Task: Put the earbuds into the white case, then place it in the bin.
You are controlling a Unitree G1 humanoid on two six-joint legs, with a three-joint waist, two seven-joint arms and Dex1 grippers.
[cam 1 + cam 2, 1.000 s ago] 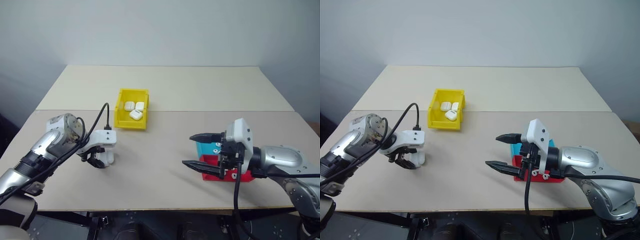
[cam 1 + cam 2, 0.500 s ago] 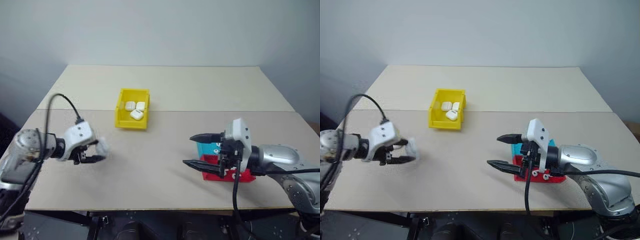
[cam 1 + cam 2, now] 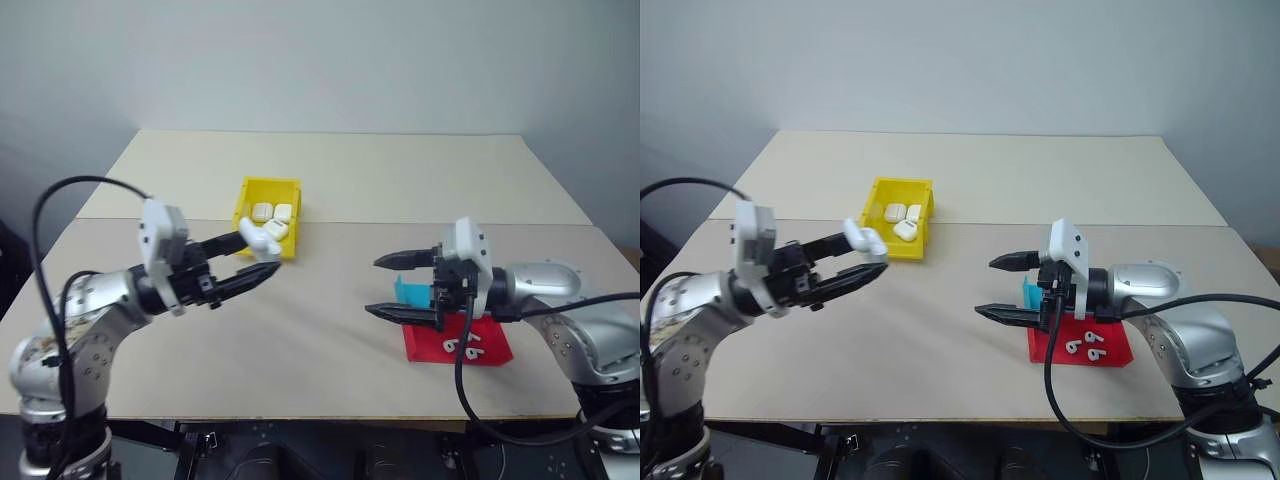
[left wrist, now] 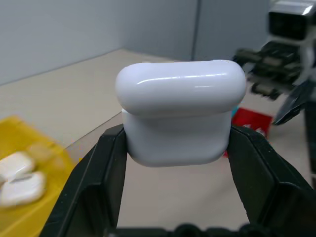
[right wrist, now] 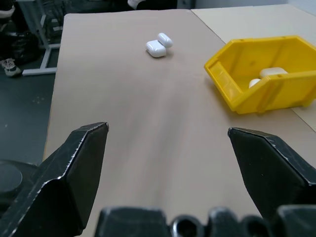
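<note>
Left pincer [image 3: 862,257] is clamping the white case [image 4: 180,111], lid open, in the air just in front of the yellow bin [image 3: 880,243], which is already holding three more white cases [image 3: 902,219]. Right pincer [image 3: 998,287] is hanging with fingers wide apart and nothing between them, well to the right of the bin. Behind it three earbuds [image 3: 1086,343] are lying on the red tray [image 3: 1116,355], with a teal tray [image 3: 410,293] at that tray's far edge, well apart from the bin across bare bench [image 3: 940,330].

Clearance on table

We see bare table [image 3: 940,330] between the left gripper [image 3: 862,258] and right gripper [image 3: 998,287]; the bin [image 3: 898,217] stands behind the left, the red tray [image 3: 1080,345] under the right.
</note>
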